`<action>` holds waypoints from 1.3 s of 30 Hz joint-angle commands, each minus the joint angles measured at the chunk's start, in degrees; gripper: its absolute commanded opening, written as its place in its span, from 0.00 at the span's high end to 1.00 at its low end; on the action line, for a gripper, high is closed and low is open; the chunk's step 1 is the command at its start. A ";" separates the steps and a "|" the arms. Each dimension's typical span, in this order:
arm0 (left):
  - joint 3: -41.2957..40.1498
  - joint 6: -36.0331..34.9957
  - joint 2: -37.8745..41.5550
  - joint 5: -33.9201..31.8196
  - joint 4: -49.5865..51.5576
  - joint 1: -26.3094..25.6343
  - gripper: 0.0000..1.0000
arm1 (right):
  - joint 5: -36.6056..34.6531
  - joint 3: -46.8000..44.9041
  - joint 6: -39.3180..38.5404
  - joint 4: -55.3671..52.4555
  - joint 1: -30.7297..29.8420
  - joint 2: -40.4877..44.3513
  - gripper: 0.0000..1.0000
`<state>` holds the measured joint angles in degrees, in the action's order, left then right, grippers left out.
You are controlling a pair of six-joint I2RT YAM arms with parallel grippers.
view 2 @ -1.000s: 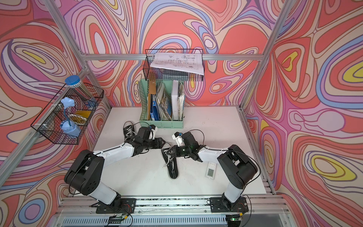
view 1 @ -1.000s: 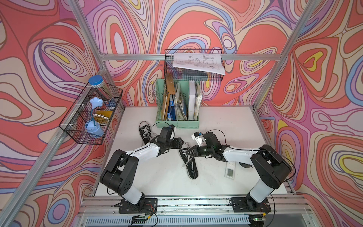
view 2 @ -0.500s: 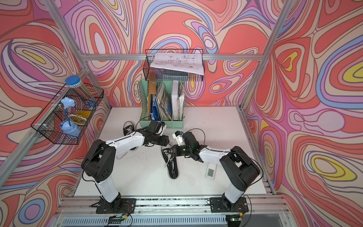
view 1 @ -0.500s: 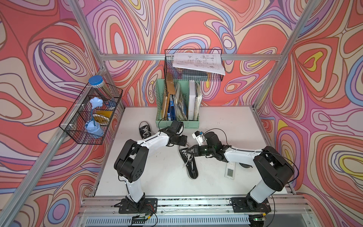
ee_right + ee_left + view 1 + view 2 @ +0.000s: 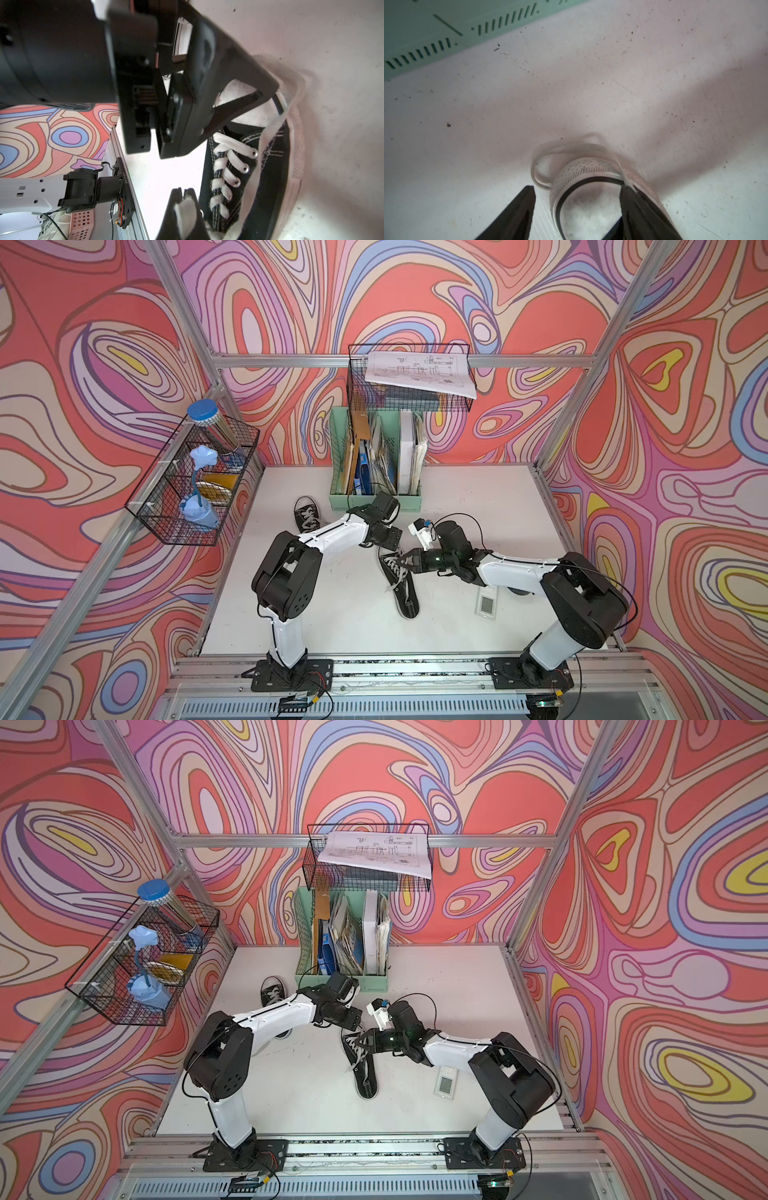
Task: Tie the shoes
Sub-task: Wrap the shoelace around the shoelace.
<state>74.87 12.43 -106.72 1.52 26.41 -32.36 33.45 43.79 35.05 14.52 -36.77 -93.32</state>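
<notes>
Two shoes lie on the table (image 5: 332,626). The near shoe (image 5: 402,587) is mid-table, heel toward the robot's bases. The far shoe (image 5: 305,517) lies well apart from it, toward the back left, partly behind the left arm.

The right gripper (image 5: 184,193) is pinched together on a white lace (image 5: 187,208) beside the near shoe's eyelets. The left gripper (image 5: 576,188) has its jaws apart, straddling that shoe's toe end, where a loop of lace curls round the rubber.

A green file holder (image 5: 409,502) stands at the back of the table. Its compartments are packed with upright folders and papers, among them a blue folder (image 5: 363,472) and a white binder (image 5: 406,456). Above it a wire basket (image 5: 453,403) holds dark flat items, with a drawing sheet (image 5: 419,374) lying over its rim. A wall basket (image 5: 166,526) on the left holds a blue-lidded jar (image 5: 204,414), a blue flower figure (image 5: 203,457) and a yellow item (image 5: 218,481).

A small screen device (image 5: 485,605) lies on the table just beside the right arm.
</notes>
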 commanded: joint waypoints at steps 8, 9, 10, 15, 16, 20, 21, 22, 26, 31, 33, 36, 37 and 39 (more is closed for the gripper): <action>-1.87 3.41 -0.64 -3.32 0.14 3.34 0.42 | 0.91 -0.68 -0.07 1.95 0.17 -0.82 1.00; -2.28 3.61 -0.75 -3.47 -0.08 3.74 0.44 | 0.95 -0.60 -0.08 1.95 0.21 -1.01 1.00; -2.74 3.73 -0.84 -3.04 -0.33 4.18 0.44 | 1.03 -0.59 -0.07 2.07 0.19 -1.12 1.00; -3.33 3.74 -2.02 -1.89 -0.29 4.79 0.49 | 1.26 -0.31 -0.06 2.04 0.21 -1.93 1.00; -3.33 3.82 -2.20 -1.58 -0.39 4.79 0.50 | 1.31 -0.24 0.05 2.17 0.21 -2.12 1.00; -2.99 4.01 -3.53 -0.51 -0.76 4.81 0.54 | 1.51 -0.02 0.20 2.18 0.21 -2.52 1.00; -2.89 4.01 -3.87 -0.27 -0.91 4.84 0.56 | 1.53 -0.02 0.17 2.18 0.21 -2.53 1.00; -2.80 4.08 -4.08 -0.18 -0.98 4.83 0.57 | 1.53 -0.02 0.14 1.99 0.21 -2.61 1.00; -2.44 4.09 -5.53 0.13 -1.13 4.78 0.62 | 1.53 0.13 0.08 1.85 0.21 -2.54 1.00; -2.60 4.35 -6.66 0.41 -2.02 4.85 0.69 | 1.51 -0.02 0.01 1.75 0.21 -2.32 1.00; -2.78 4.45 -6.71 0.14 -2.58 4.81 0.75 | 1.53 -0.08 -0.08 1.65 0.21 -2.31 1.00; -3.14 4.45 -6.66 -0.37 -3.53 4.85 0.85 | 1.33 -0.11 -0.29 1.47 0.21 -2.17 1.00; -3.15 4.45 -6.71 -0.44 -3.94 4.93 0.88 | 1.27 -0.10 -0.35 1.29 0.21 -2.14 1.00; -3.06 4.51 -6.66 -0.79 -4.36 5.10 0.97 | 1.24 -0.10 -0.50 1.08 0.21 -2.00 1.00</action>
<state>72.31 16.53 -111.92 1.10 22.85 -27.59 34.50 43.79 35.20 15.81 -36.77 -95.11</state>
